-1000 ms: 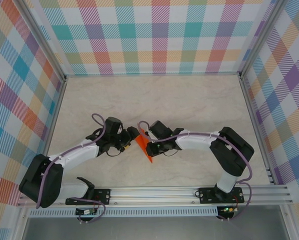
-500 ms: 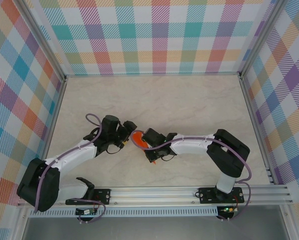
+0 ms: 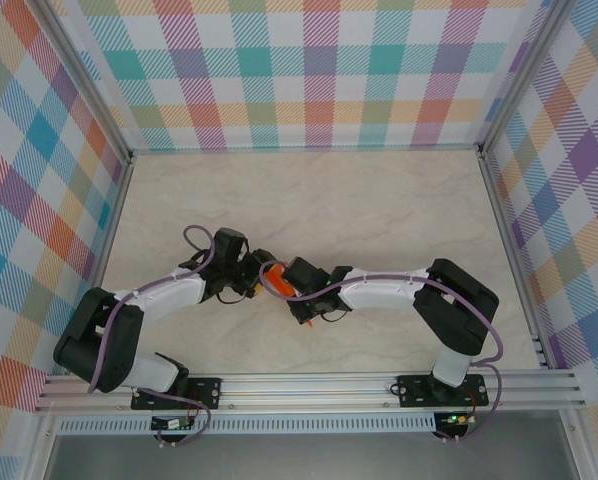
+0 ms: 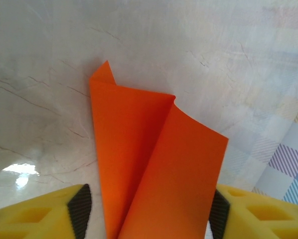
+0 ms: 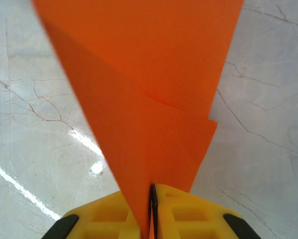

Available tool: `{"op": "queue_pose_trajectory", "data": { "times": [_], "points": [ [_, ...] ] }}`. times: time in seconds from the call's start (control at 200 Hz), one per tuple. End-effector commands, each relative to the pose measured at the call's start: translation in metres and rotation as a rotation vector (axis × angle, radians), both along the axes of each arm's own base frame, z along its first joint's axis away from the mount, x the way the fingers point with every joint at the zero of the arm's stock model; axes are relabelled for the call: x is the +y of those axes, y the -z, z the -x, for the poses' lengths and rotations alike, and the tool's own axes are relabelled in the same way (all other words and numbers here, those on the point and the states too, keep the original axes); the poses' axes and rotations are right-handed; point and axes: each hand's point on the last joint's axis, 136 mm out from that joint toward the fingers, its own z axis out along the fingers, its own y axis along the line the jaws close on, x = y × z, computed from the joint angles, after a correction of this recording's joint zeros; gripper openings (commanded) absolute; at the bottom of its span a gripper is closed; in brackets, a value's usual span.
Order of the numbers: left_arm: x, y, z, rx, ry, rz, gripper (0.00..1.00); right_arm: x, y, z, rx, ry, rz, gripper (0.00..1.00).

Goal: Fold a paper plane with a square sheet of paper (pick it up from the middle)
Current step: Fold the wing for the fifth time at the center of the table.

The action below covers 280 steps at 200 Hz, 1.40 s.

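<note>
Left gripper [image 4: 149, 219]: we see its jaws standing apart with the orange sheet rising between them. A gap shows beside the pad [image 4: 80, 211] on the left of its wrist view, and the paper's far edge runs close to or against the other one. We read the jaws as part open and not clamping.
Paper plane [image 4: 154, 149]: folded orange paper, in the near middle of the table [image 3: 379, 200], between the two wrists in the overhead view. Two flaps stand side by side with a crease between them, and the right flap curls outward.
Handling: we judge it very light, thin and springy. The flaps should spread when freed, the smooth face may slip in a loose hold, and a skewed pinch could crumple it or add a stray fold.
Where to hold: we would take it on the centre fold, where the layers stack, not on a single flap edge.
Right gripper [image 5: 151, 199]: its jaws are pressed together on the plane's folded edge, and the paper fans out from the seam between the fingers.
Paper against jaws: centred in the right grip and loose between the left fingers. We cannot tell whether it touches the tabletop.
</note>
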Motion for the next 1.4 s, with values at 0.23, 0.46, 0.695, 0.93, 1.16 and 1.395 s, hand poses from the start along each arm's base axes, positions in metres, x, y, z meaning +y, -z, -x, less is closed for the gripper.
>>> {"op": "queue_pose_trajectory", "data": {
  "times": [0.23,0.46,0.695,0.93,1.16,1.395],
  "points": [
    [0.004,0.004,-0.003,0.055,0.005,-0.016,0.26,0.004,-0.008,0.001,-0.025,0.000,-0.032,0.20],
    [0.005,0.013,0.000,0.096,0.007,-0.025,0.12,0.005,-0.011,-0.001,-0.035,0.001,-0.043,0.21],
    [0.008,0.017,0.001,0.111,0.000,-0.036,0.08,0.006,-0.017,0.000,-0.046,-0.004,-0.075,0.25],
    [0.008,0.016,0.000,0.111,-0.003,-0.032,0.07,0.008,-0.017,0.002,-0.042,-0.013,-0.087,0.24],
    [0.008,0.015,0.000,0.110,-0.001,-0.032,0.09,0.009,-0.014,0.002,-0.033,-0.013,-0.084,0.12],
    [0.022,0.005,0.004,0.075,0.014,-0.115,0.35,0.017,-0.018,0.008,0.022,-0.029,-0.163,0.06]
  ]
}}
